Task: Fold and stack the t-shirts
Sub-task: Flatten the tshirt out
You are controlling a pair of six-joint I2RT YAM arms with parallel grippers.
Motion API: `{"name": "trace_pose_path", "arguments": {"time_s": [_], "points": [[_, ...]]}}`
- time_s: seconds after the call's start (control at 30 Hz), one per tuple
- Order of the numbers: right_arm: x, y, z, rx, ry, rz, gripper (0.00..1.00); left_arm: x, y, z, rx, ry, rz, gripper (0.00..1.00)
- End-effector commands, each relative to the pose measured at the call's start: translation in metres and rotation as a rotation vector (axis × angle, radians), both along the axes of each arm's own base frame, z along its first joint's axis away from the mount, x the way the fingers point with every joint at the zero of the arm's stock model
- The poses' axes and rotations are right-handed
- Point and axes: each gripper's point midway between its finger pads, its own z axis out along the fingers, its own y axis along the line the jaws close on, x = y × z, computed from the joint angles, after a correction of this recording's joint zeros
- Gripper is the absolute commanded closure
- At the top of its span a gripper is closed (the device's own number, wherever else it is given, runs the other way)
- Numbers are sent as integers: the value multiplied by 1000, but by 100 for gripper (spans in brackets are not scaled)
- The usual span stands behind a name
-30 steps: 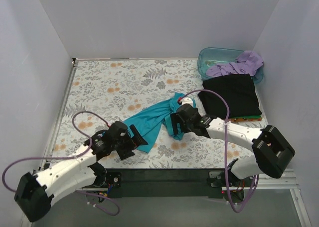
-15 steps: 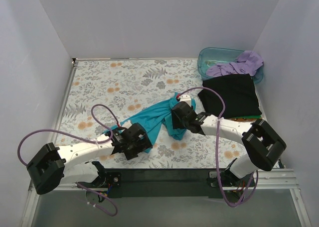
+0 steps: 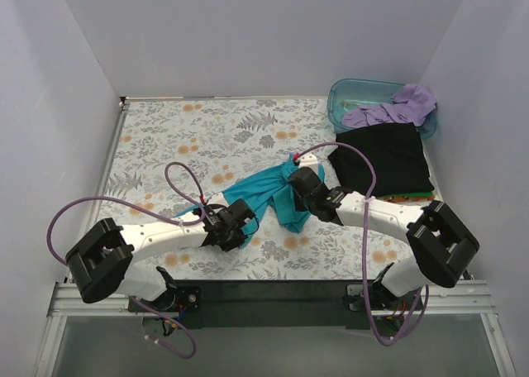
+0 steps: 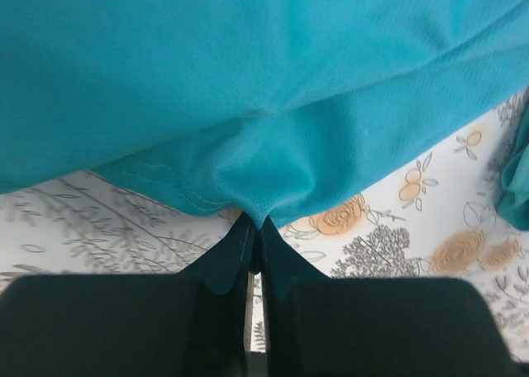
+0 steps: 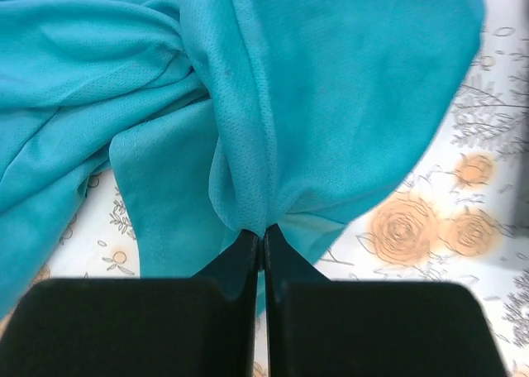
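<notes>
A crumpled teal-blue t-shirt lies mid-table. My left gripper is shut on its lower hem; in the left wrist view the cloth bunches into the closed tips of the left gripper. My right gripper is shut on the shirt's right side, and the right wrist view has a fold of the teal shirt pinched between the tips of the right gripper. A folded black t-shirt lies at the right. A lavender t-shirt hangs out of the tub.
A translucent blue-green tub stands in the back right corner. The table has a floral cover, with white walls on three sides. A purple cable loops over the left arm, another arcs over the right arm.
Both grippers have closed on the teal shirt, from wide open a second ago. The left gripper moved right to the hem; the right one shifted slightly toward the back into the cloth.
</notes>
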Motion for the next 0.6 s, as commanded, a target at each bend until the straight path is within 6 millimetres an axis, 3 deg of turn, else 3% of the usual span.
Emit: {"name": "trace_pose_path", "arguments": {"time_s": [0.0,0.1,0.17,0.23,0.27,0.33,0.37,0.43,0.47,0.5,0.57], "points": [[10,-13,38,44,-119,-31,99,23,26,27,82,-131,143,100],[6,-23,61,79,-177,-22,99,29,31,61,34,-215,163,100],[3,-26,78,105,-210,-3,99,36,33,95,-33,-304,170,100],[-3,-30,109,150,-264,27,99,41,37,128,-77,-379,185,100],[-6,-34,136,188,-314,35,99,41,40,154,-143,-435,193,100],[-12,-38,165,228,-366,45,99,41,49,186,-187,-508,200,100],[-18,-46,189,257,-415,51,99,40,54,224,-272,-578,209,100],[-24,-52,238,323,-501,62,99,38,62,265,-324,-673,186,100],[-32,-59,259,345,-543,74,99,37,68,297,-379,-734,188,100],[-38,-64,295,392,-601,84,99,32,77,324,-417,-804,168,100],[-51,-73,328,420,-655,108,99,23,83,362,-483,-879,132,100]]}}
